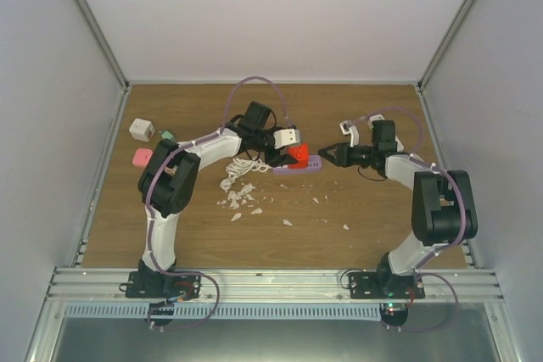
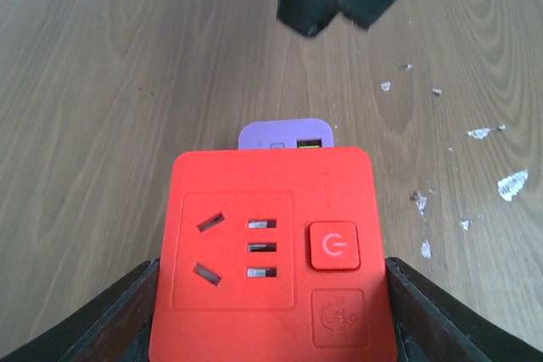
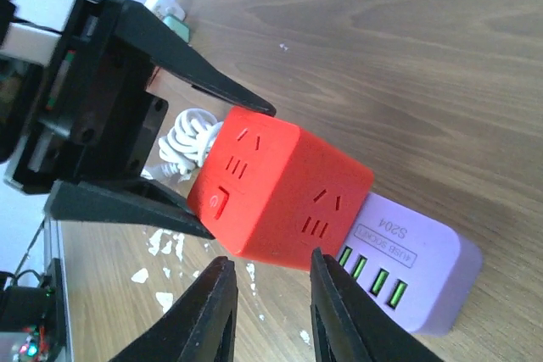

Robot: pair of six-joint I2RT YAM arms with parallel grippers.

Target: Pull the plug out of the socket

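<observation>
Wood table (image 2: 102,82): L fingers (image 2: 110,320) clamp red plug (image 2: 271,252), seated in purple socket (image 2: 271,135).

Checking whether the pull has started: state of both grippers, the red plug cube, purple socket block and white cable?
Left gripper: shut on the red plug cube.
Right gripper: closing, holding nothing, by the purple socket block.
Red plug cube: plugged into the purple socket block, not pulled off.
Purple socket block: lying flat on the table.
White cable: coiled, beside the cube.
</observation>
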